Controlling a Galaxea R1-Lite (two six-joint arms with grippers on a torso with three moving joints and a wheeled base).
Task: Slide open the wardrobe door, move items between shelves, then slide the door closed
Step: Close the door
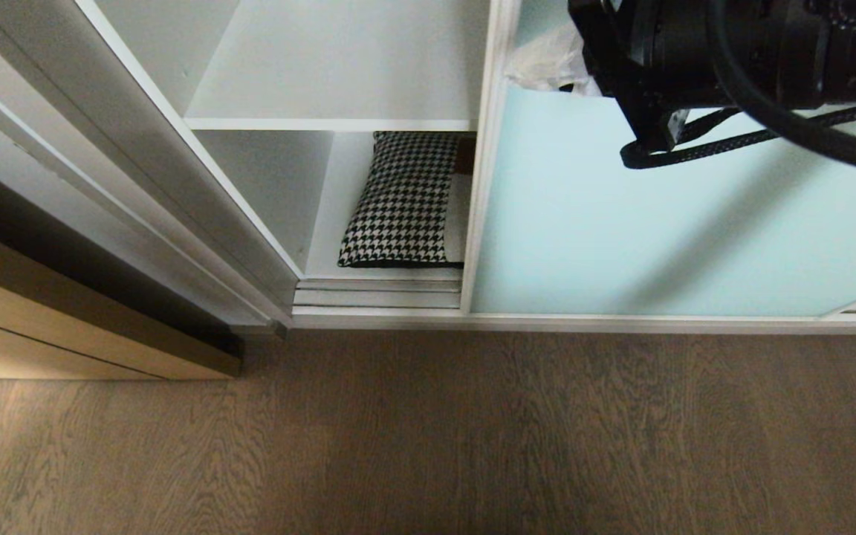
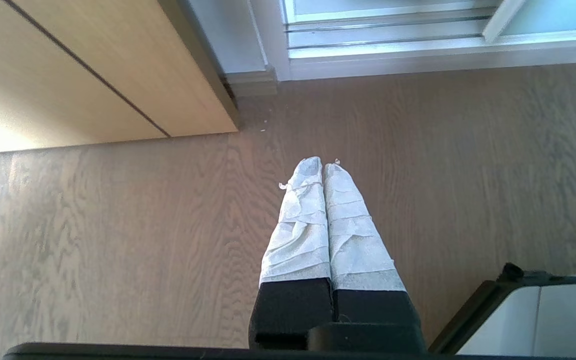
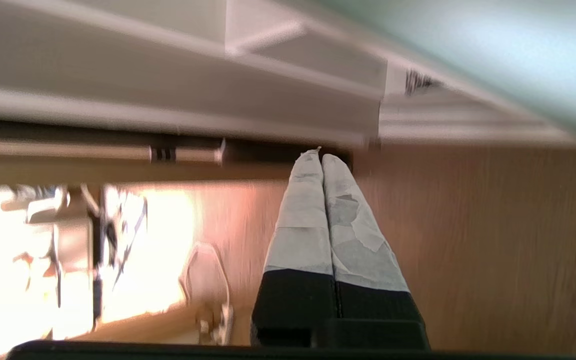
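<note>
The sliding wardrobe door (image 1: 658, 223), pale aqua glass in a thin white frame, covers the right part of the wardrobe and leaves the left compartment open. A houndstooth cushion (image 1: 402, 200) lies on the bottom shelf (image 1: 324, 245), its right edge hidden behind the door frame; a scrap of it shows as a houndstooth cushion (image 3: 418, 81). Another white shelf (image 1: 331, 124) spans above it, bare. My right arm (image 1: 695, 59) hangs high in front of the door; the right gripper (image 3: 322, 157) is shut and empty. The left gripper (image 2: 323, 162) is shut, empty, over the floor.
A tan wood door (image 1: 64, 327) stands at the left beside the wardrobe's white side panel (image 1: 175, 186). The bottom track (image 1: 376, 293) runs along the wardrobe front. Wood floor (image 1: 428, 446) fills the foreground. A white part of my base (image 2: 543, 320) shows near the left gripper.
</note>
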